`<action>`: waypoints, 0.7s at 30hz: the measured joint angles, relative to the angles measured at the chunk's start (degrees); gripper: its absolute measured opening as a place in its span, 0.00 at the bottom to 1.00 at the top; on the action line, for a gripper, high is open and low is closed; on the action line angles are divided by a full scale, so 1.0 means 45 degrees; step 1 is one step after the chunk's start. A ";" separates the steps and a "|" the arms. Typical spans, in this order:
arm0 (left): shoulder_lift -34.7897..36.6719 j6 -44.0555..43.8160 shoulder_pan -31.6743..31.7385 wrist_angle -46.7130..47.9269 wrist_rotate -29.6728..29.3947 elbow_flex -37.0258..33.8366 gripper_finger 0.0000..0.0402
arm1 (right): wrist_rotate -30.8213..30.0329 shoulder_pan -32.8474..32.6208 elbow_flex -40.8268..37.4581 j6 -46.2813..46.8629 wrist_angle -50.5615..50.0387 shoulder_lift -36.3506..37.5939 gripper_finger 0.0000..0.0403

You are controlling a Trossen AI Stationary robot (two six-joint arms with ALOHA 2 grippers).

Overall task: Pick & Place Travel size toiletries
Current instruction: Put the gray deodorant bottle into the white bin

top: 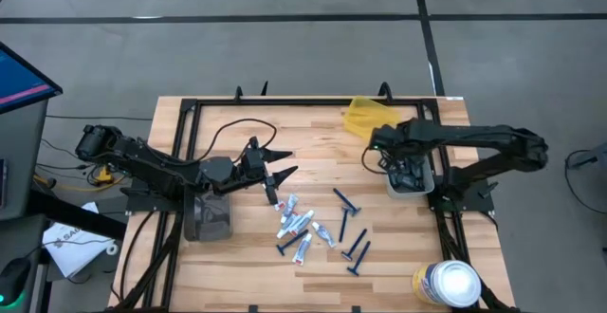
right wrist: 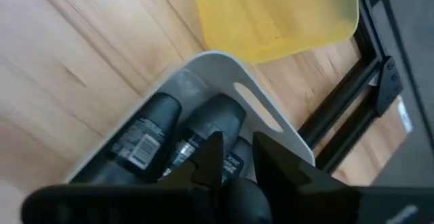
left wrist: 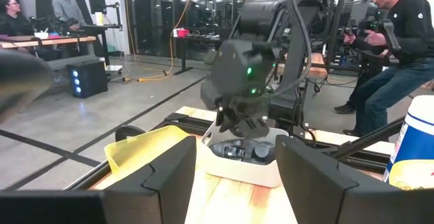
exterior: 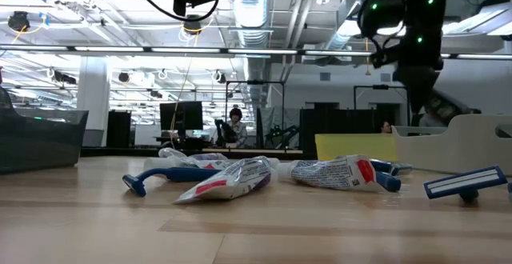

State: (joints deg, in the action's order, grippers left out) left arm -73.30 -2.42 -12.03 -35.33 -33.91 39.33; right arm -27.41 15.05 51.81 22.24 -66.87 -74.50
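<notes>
Toiletries: while tubes [top: 305,224] and razors [top: 347,220] lie loose mid-bench, dark pods [right wrist: 146,142] already fill the white bin [top: 411,186].
Right gripper [right wrist: 234,157]: fingers nearly pressed together, pinching nothing you can see, just above the bin's rim.
Left gripper [top: 281,163]: fingers spread, empty, near the pile.
Room: open bench [top: 313,133] behind the pile; mind the yellow tray [top: 366,117] and canister [top: 448,283].
</notes>
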 joint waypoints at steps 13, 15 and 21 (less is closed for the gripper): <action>0.0000 0.0000 0.0000 0.0001 0.0005 0.0000 0.49 | -0.0274 -0.0005 0.0019 -0.1350 0.0267 -0.2264 0.19; 0.0000 0.0000 0.0000 -0.0001 0.0005 0.0000 0.49 | -0.0270 -0.0005 0.0015 -0.1391 0.0302 -0.2313 0.22; 0.0000 0.0000 0.0000 0.0003 0.0005 0.0000 0.50 | -0.0270 -0.0005 0.0019 -0.1419 0.0344 -0.1806 0.43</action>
State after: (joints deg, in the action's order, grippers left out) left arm -73.30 -2.42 -12.03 -35.32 -33.89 39.33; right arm -28.62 15.03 51.90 15.86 -65.32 -82.63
